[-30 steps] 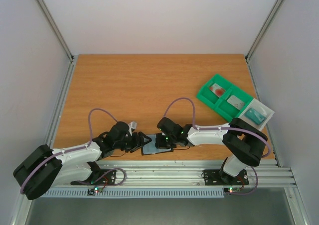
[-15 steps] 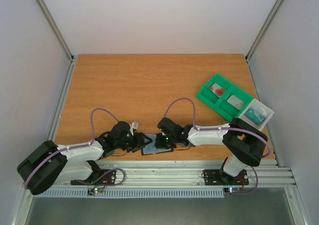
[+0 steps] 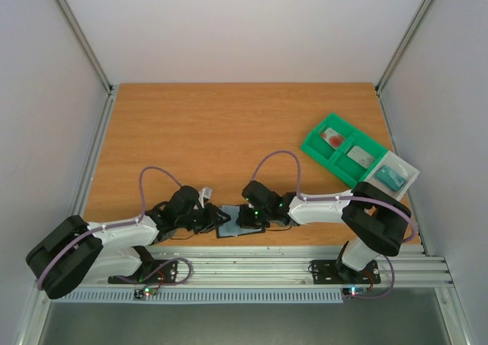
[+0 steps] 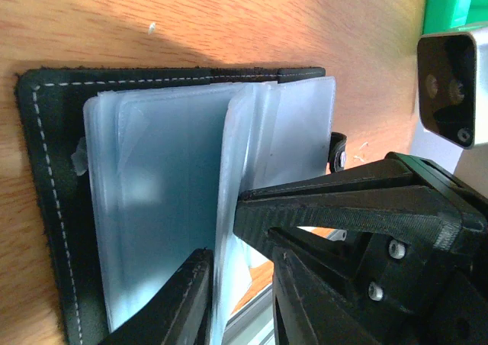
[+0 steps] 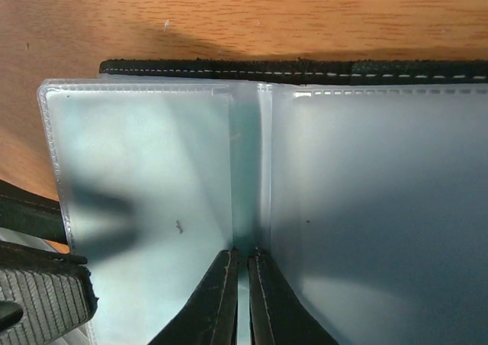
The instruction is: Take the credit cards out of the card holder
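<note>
The card holder [image 3: 241, 226] is lying open on the table [image 3: 229, 131], close to its near edge and about midway between left and right, with an arm reaching in from each side. Its plastic sleeves [image 4: 282, 139] are fanning up from the black cover like pages. The credit cards [image 5: 137, 200] appear to be sitting inside them as pale flat shapes, none yet out.

The left gripper [image 3: 216, 221] is working at the left side, its jaws narrow with one sleeve leaf standing between them. I cannot tell whether they are pressing on it. The right gripper [image 5: 244, 261] is coming in from the right with its jaws almost together at the middle seam, pinching a thin strip of plastic there.

The holder is looking light and floppy, so it is likely to slide or lift unless one gripper is pinning it. The sleeves are looking soft, slick and springy, while the cards should be stiff, thin and smooth. A card is best taken by whatever edge is showing at a sleeve mouth, pinched flat and drawn straight out along the pocket.
</note>
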